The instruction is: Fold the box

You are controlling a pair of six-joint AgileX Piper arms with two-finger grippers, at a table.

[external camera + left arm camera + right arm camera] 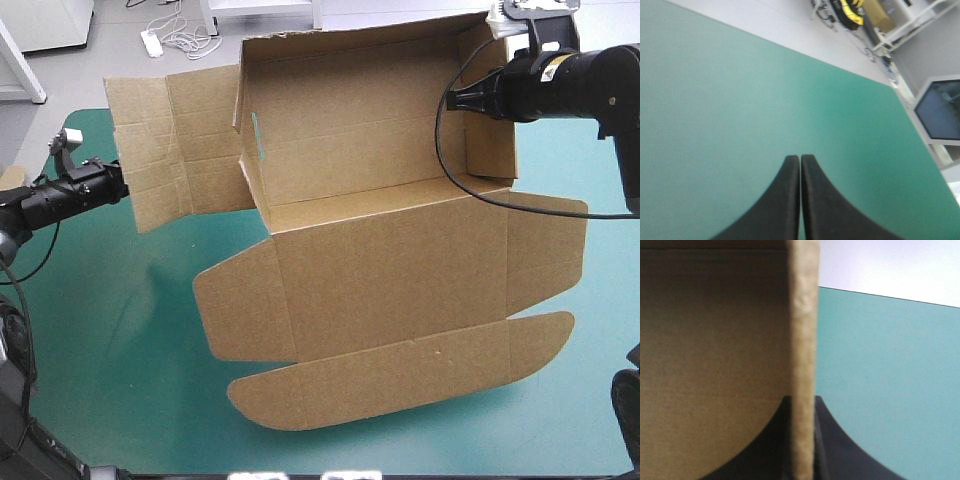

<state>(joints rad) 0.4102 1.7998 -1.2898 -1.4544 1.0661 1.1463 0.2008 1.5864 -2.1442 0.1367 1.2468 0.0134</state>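
A teal-green table [110,350] stands on pale grey floor [95,75], a white power strip [152,42] beyond.

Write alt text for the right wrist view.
The right pincer is shut on the box, a raised brown wall edge between its black fingers. Brown board fills one side of that wall, the teal-green cover the other.

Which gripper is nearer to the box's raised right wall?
Right: the right gripper is shut on that wall; the left gripper, shut, is over the cover beyond the left flap.
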